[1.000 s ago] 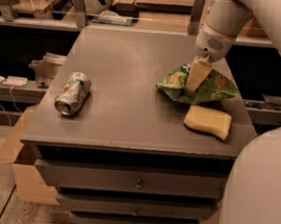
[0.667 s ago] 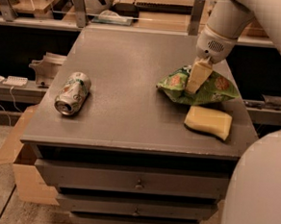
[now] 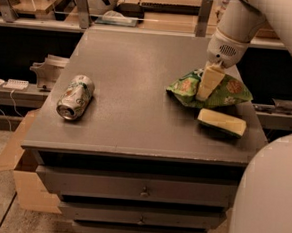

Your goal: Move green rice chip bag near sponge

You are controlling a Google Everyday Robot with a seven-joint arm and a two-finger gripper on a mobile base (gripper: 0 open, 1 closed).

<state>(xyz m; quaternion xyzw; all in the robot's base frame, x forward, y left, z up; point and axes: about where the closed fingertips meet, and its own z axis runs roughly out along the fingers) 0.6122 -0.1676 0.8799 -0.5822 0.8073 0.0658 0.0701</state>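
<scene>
The green rice chip bag [image 3: 227, 93] lies on the right side of the grey cabinet top [image 3: 137, 98], bright green with pale round chips printed on it. The sponge [image 3: 222, 122], a pale yellow block, lies just in front of the bag, close to it or touching its front edge. My gripper [image 3: 206, 90] comes down from the white arm at the upper right and its yellowish fingers [image 3: 208, 82] rest over the middle of the bag.
A green-and-silver drink can [image 3: 76, 97] lies on its side at the left of the cabinet top. Drawers [image 3: 141, 188] are below the front edge. Shelves with clutter [image 3: 118, 14] stand behind. A cardboard box [image 3: 28, 190] sits on the floor at the left.
</scene>
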